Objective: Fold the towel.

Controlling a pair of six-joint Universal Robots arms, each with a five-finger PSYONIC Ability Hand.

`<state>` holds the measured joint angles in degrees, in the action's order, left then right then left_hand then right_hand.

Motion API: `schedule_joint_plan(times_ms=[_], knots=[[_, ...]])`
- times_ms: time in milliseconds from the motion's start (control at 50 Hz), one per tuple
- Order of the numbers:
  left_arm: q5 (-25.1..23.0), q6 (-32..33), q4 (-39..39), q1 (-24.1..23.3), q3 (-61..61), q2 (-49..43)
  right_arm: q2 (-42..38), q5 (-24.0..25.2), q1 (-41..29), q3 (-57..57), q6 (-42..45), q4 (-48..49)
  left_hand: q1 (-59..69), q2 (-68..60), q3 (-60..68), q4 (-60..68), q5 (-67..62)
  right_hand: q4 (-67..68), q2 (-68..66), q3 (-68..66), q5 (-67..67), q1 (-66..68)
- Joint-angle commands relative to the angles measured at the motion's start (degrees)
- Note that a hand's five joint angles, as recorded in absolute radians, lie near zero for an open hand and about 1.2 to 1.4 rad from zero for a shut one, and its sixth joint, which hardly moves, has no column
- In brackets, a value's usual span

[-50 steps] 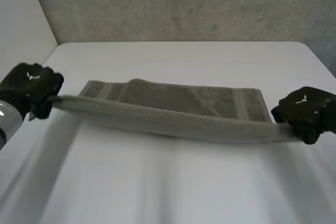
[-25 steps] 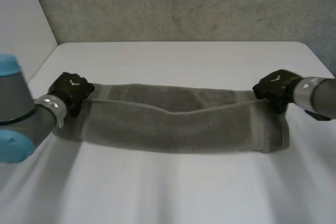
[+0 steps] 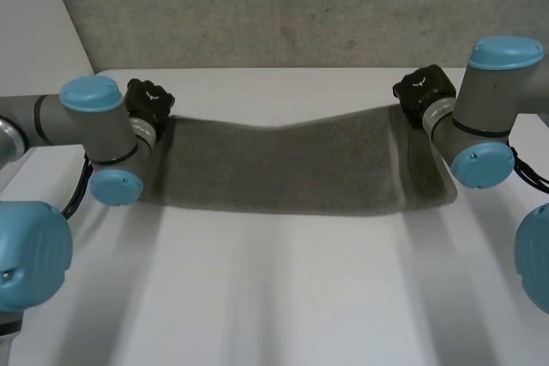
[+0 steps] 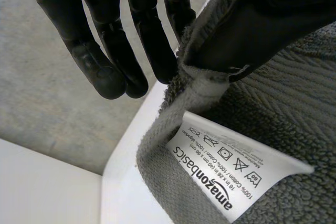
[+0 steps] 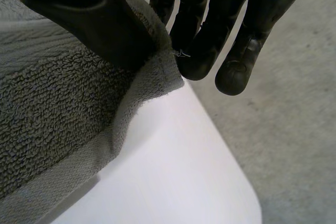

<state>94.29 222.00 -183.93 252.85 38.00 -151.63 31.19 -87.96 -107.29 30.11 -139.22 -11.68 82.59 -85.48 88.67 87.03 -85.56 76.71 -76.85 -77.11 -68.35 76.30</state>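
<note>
Left hand (image 4: 265,22) first: you have it clamped on the towel (image 4: 299,103) at the far left corner, thumb pressed on the top face and a finger meeting it from the other side of the hem, while the remaining fingers hang straight beyond the edge. Just beside that pinch you can read the sewn-in white label (image 4: 231,174): "amazonbasics" in bold black, then a smaller line, "100% Cotton / 100% Coton / 100% algodón", a row of care symbols, and a size line too fine to read with certainty.

Right hand (image 5: 92,22) grips the far right corner the same way, thumb on top, one fingertip closing under the hem.

Compared with a second ago, you have carried the edge across. Then both hands held the near edge lifted at the near side, with the other half lying flat behind it. Half a second ago they were midway over the towel. Now they sit at the far edge, and the left arm (image 3: 94,122) and right arm (image 3: 493,100) reach in over the towel's two ends.

You see the grey towel doubled over across the middle of the white table (image 3: 283,297), stretched left to right between the two hands, its far edge still held up off the table and dipping slightly between them.
</note>
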Motion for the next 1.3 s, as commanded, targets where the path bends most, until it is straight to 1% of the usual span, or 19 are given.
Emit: schedule_joint_plan(times_ms=[20, 180, 200, 220, 240, 260, 280, 300, 320, 420, 460, 520, 560, 600, 760, 1000, 1160, 1220, 1300], knots=[[2.7, -0.2, 0.2, 0.1, -5.9, -3.5, -0.5, -0.5, 0.1, -0.2, 0.2, 5.3, -2.6, 5.5, -8.7, -7.0, 15.6, 3.3, -3.1, -2.9, -1.6, 3.7], [2.7, -0.1, 0.2, -0.1, -5.8, -5.0, -3.8, -1.2, -0.5, -1.5, 0.5, 5.5, -2.6, 5.5, -8.7, -7.0, 15.6, 3.3, -3.1, -2.9, -1.6, 3.7], [2.5, 0.0, 0.3, -0.5, -5.7, -5.3, -4.4, -1.3, -0.6, -1.5, 0.6, 5.4, -2.6, 5.5, -8.7, -7.0, 15.6, -6.3, 6.5, 6.7, 8.0, -5.9], [2.5, 0.0, 0.3, -0.5, -5.7, -5.3, -4.4, -1.3, -0.6, -1.5, 0.6, 5.4, -2.6, 5.5, -8.7, -7.0, 15.6, -6.4, 6.5, 6.8, 8.0, -6.0], [2.5, -0.1, 0.6, -1.0, -5.7, -5.5, -5.2, -1.9, -0.7, -1.5, 0.6, 5.4, -16.6, 19.4, -22.6, -21.0, 29.5, -33.7, 33.9, 34.1, 35.4, -33.3], [2.7, -0.2, 0.8, -1.6, -5.7, -5.8, -5.9, -2.8, -1.0, -1.4, 0.5, 5.4, -42.5, 45.4, -48.6, -46.9, 55.5, -62.1, 62.3, 62.5, 63.8, -61.7], [2.7, -0.2, 0.8, -1.6, -5.7, -5.8, -5.9, -2.8, -1.0, -1.4, 0.5, 5.4, -42.8, 45.7, -48.8, -47.2, 55.7, -62.4, 62.6, 62.8, 64.1, -62.0], [2.8, -0.3, 0.9, -2.0, -5.5, -5.8, -6.1, -4.0, -1.3, -1.2, 0.5, 5.4, -64.9, 67.8, -71.0, -69.4, 77.9, -66.7, 66.9, 67.1, 68.4, -66.3], [2.9, -0.5, 1.1, -2.3, -5.5, -5.6, -6.1, -4.6, -1.6, -1.0, 0.4, 5.3, -72.6, 75.5, -78.7, -77.0, 85.6, -66.7, 66.9, 67.1, 68.4, -66.3], [2.8, -4.6, 3.1, -2.5, -4.2, -2.9, -2.9, -4.7, -2.0, 3.5, -0.3, 5.1, -72.2, 75.1, -78.3, -76.6, 85.2, -66.7, 66.9, 67.1, 68.4, -66.3], [1.8, -11.0, 4.7, -1.8, -0.8, 1.9, 0.2, -4.5, -2.0, 6.0, -0.4, 5.2, -71.9, 74.8, -78.0, -76.3, 84.8, -66.7, 66.9, 67.1, 68.4, -66.3], [0.9, -14.7, 4.8, -1.6, 1.9, 4.9, 4.1, -4.3, -2.0, 9.3, -1.0, 5.4, -71.7, 74.6, -77.8, -76.1, 84.7, -66.7, 66.9, 67.1, 68.4, -66.3], [-0.9, -18.3, 4.8, -1.3, 5.3, 8.3, 11.7, -3.0, -1.5, 16.8, -2.6, 5.3, -71.5, 74.4, -77.6, -76.0, 84.5, -66.7, 66.9, 67.1, 68.4, -66.3], [-6.0, -22.6, 4.5, -0.2, 13.7, 15.6, 14.9, -2.3, -1.5, 20.0, -3.1, 5.2, -71.2, 74.1, -77.3, -75.6, 84.2, -66.7, 66.9, 67.1, 68.4, -66.3], [-15.5, -23.8, -0.1, 1.8, 34.2, 29.8, 28.0, 2.2, -1.0, 36.7, -3.3, 1.7, -71.0, 73.9, -77.1, -75.5, 84.0, -66.2, 66.3, 66.6, 67.8, -65.8], [-17.1, -24.0, -9.0, 3.8, 56.8, 42.9, 29.0, 5.7, 2.9, 47.8, -3.0, 2.3, -71.0, 73.9, -77.1, -75.5, 84.0, -56.9, 57.0, 57.3, 58.5, -56.5], [-17.1, -24.1, -15.7, 4.0, 64.8, 44.8, 24.0, 6.9, 4.1, 50.4, -3.3, 12.0, -71.2, 74.1, -77.3, -75.6, 84.2, -52.8, 53.0, 53.2, 54.5, -52.4], [-17.0, -24.2, -17.9, 4.1, 65.9, 44.8, 21.6, 6.6, 4.2, 50.0, -3.2, 14.3, -71.2, 74.1, -77.3, -75.6, 84.2, -46.1, 46.2, 46.5, 47.7, -45.7], [-16.9, -24.2, -18.4, 4.1, 66.0, 44.8, 20.3, 6.4, 4.8, 49.6, -3.1, 15.2, -71.2, 74.1, -77.3, -75.6, 84.2, -25.7, 25.8, 26.1, 27.3, -25.2]])
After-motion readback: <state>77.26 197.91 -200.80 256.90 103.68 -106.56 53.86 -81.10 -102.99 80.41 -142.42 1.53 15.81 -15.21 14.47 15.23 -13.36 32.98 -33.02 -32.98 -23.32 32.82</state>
